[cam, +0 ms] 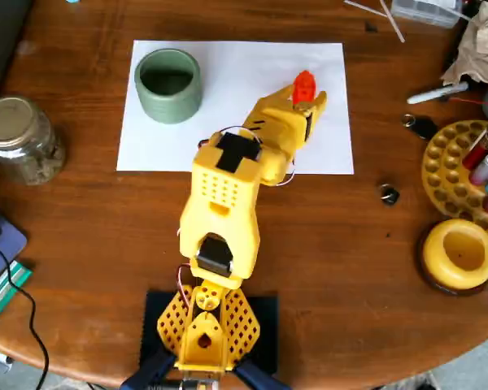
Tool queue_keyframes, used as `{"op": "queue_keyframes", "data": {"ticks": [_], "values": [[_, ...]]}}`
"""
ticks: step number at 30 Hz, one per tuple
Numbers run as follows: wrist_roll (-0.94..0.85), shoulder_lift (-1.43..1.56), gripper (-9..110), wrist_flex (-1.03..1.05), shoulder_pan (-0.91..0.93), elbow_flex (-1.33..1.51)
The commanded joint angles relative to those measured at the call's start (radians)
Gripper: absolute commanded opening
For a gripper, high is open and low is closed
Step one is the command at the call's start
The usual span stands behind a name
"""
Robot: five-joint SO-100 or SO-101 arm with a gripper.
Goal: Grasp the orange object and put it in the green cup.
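From my overhead feed the orange object [304, 84] sits on the white sheet of paper [236, 73], toward its upper right part, with the yellow gripper [309, 104] directly over its lower end, so only the rounded top of the piece shows past the fingertips. I can't tell from here whether the jaws are spread around it, closed on it, or just hovering above; the gripper body hides the contact entirely. That is my main worry: if I lift while the fingers are only pinching the very tip, such a small piece could pop out or pivot and drop back onto the paper. If the jaws close off-centre, they may nudge it toward the paper's edge instead. The green cup [168, 84] stands well apart, on the paper's upper left part, so the carry crosses most of the sheet, and a loose hold could fail midway. A low swing could also knock the cup's rim. The glass jar [21, 138] and yellow holder [460, 255] sit clear of that path.
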Motion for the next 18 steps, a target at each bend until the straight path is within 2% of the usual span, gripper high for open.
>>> {"op": "queue_keyframes", "data": {"ticks": [1,13,16,18], "values": [[-0.008,-0.02,20,-0.014,-0.021,-0.064],[-0.006,-0.147,21,-0.018,-0.051,-0.193],[-0.008,-0.15,12,-0.021,-0.041,-0.193],[-0.008,-0.15,2,-0.021,-0.029,-0.196]]}}
